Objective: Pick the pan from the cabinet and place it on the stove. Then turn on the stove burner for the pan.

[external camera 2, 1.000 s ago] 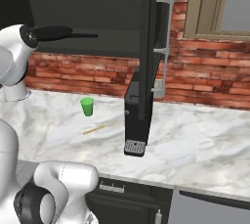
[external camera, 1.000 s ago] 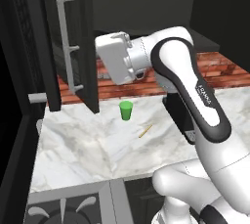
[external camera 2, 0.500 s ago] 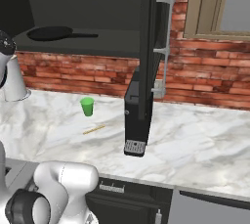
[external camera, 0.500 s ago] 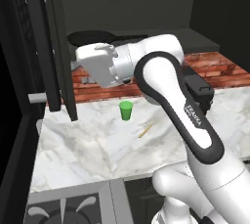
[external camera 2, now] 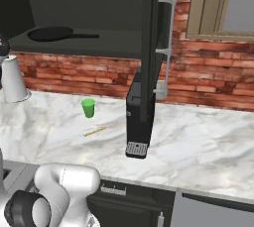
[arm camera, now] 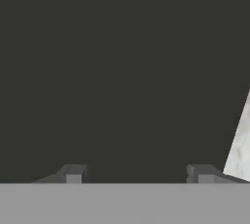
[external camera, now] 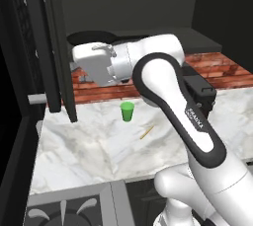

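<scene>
The black pan [external camera 2: 49, 33] lies flat on the open cabinet's shelf [external camera 2: 114, 42], its thin handle pointing right; it also shows above my hand as the pan [external camera: 91, 37]. My white hand [external camera: 94, 64] is just below that shelf, pointing left toward the open left cabinet door [external camera: 54, 47]. In the hand view my gripper [arm camera: 136, 174] is open, fingertips [arm camera: 73, 174] wide apart with nothing between them, facing a flat dark surface. A corner of the stove [external camera: 74, 210] shows at the lower left, below the counter's front edge.
A green cup [external camera: 127, 111] and a small wooden stick [external camera: 147, 131] lie on the marble counter [external camera: 99, 146]. A black box appliance [external camera 2: 139, 117] stands under the right cabinet door [external camera 2: 156, 42], which hangs open with its silver bar handle. Brick backsplash runs behind.
My arm has swung left, carrying the hand from above the cup to under the shelf. The left cabinet door has swung wider open. Pan and cup have not moved.
</scene>
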